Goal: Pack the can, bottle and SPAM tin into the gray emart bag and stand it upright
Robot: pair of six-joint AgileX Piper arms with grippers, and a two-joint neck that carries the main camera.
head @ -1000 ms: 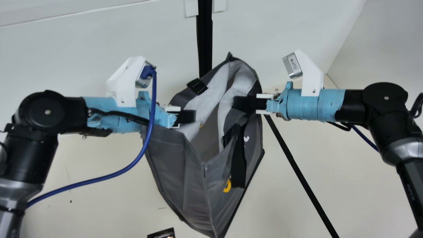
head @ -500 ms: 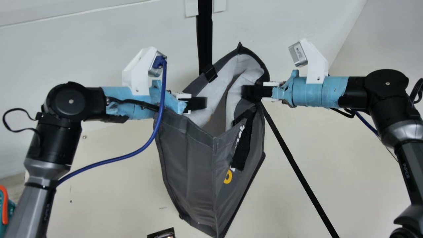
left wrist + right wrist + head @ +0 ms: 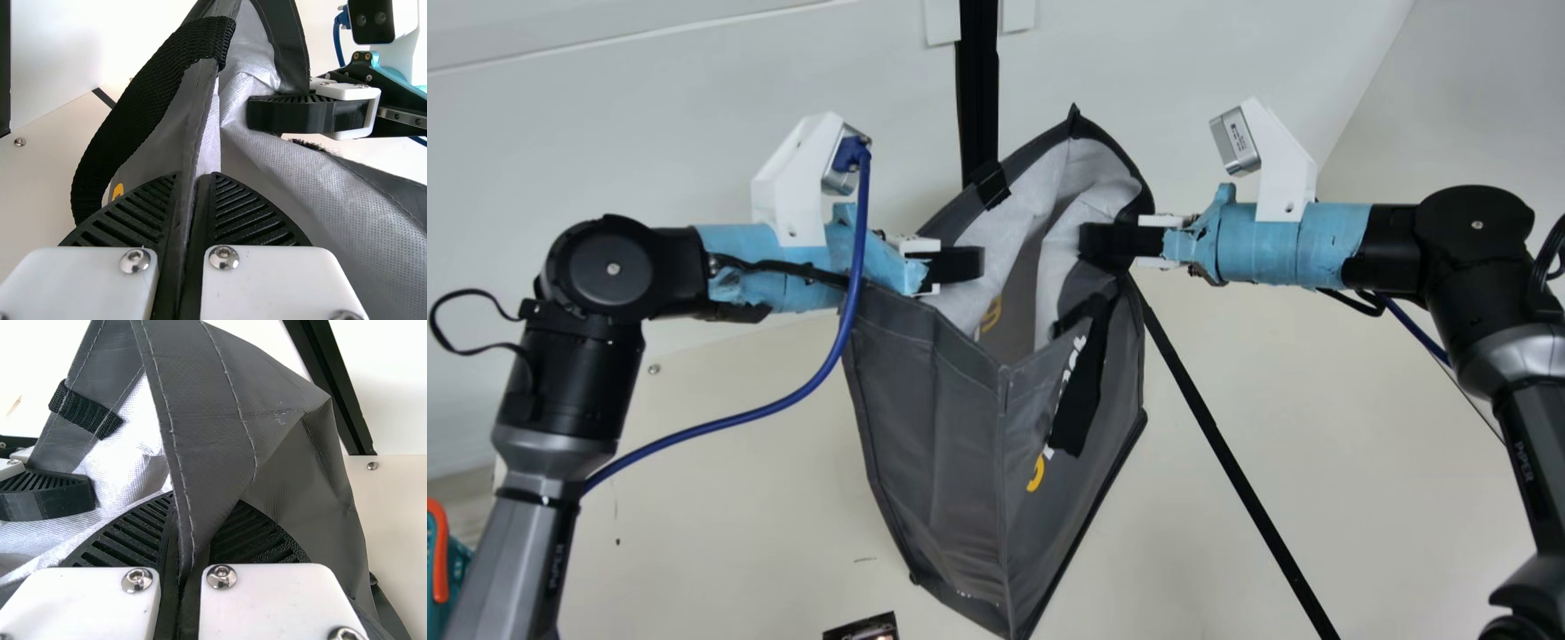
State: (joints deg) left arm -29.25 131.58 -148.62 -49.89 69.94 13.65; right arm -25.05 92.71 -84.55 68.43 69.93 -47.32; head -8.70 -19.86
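Gray emart bag (image 3: 960, 427) raised, left tool (image 3: 967, 264) higher — right tool (image 3: 1096, 242) too

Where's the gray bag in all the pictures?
Main view: the gray bag is in the middle.
Left wrist view: top middle, spreading to the lower right; the left gripper pinches its edge.
Right wrist view: middle, spreading left and to the lower right.
Shared landmark: its pale lining.
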